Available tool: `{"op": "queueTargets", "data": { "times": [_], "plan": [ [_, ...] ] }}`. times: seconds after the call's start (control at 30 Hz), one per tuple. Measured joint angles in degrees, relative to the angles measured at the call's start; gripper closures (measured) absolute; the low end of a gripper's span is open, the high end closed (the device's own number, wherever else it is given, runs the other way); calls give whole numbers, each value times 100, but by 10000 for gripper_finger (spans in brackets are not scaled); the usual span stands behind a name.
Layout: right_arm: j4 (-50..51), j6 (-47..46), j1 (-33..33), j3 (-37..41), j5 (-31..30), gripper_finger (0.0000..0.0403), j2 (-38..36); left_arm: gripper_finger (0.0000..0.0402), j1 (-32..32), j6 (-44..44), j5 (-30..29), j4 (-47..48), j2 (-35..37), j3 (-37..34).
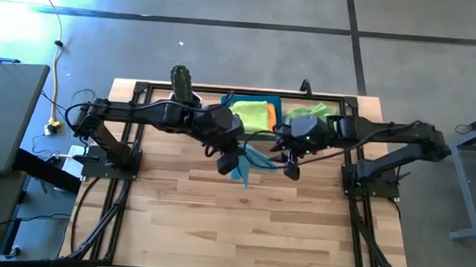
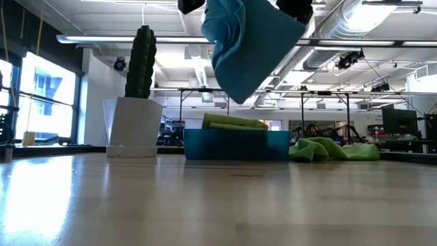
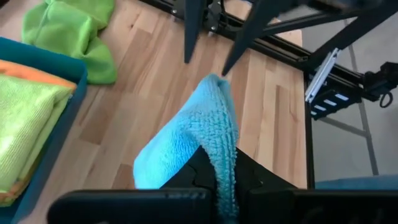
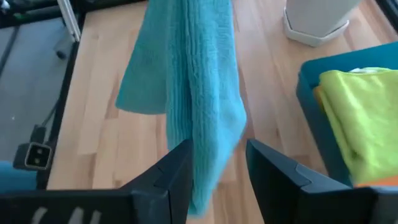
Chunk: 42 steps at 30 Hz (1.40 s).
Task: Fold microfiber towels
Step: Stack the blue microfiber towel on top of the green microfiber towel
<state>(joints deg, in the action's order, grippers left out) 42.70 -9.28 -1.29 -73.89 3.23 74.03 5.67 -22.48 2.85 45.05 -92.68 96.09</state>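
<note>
Both dark arms reach inward over the middle of the wooden table [image 1: 216, 223]. The left gripper [image 3: 217, 177] is clamped on an edge of the light blue microfiber towel [image 2: 249, 44], and the right gripper [image 4: 217, 165] has its fingers parted around the cloth's lower part. The towel hangs in loose vertical folds, clear above the tabletop, in front of the blue plastic bin [image 2: 235, 145] that holds folded lime green and orange towels [image 1: 252, 114].
</note>
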Motion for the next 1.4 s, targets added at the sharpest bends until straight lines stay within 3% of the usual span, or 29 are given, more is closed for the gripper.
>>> {"op": "queueTargets", "data": {
  "times": [0.23,0.37,0.77,0.93,1.17,1.3,1.4],
  "plan": [
    [-542,-521,-44,560,582,224,-59,401,-2,-132,-54,3,0,0],
    [-570,-587,-74,679,598,199,-16,401,-2,-158,-78,-49,0,0],
    [-772,-847,-263,1028,-441,190,27,401,-4,-239,-115,-283,-5,0],
    [-441,-844,-263,1034,-651,240,27,401,-9,-243,-115,-280,-7,0],
    [-471,-788,-263,1034,-722,390,27,397,2,14,-195,218,-98,-4],
    [-478,-761,-249,1034,-1054,387,27,389,28,419,-874,394,-85,2],
    [-479,-537,-172,1034,-1349,399,27,387,31,1281,-1724,398,-85,2]
  ]
}}
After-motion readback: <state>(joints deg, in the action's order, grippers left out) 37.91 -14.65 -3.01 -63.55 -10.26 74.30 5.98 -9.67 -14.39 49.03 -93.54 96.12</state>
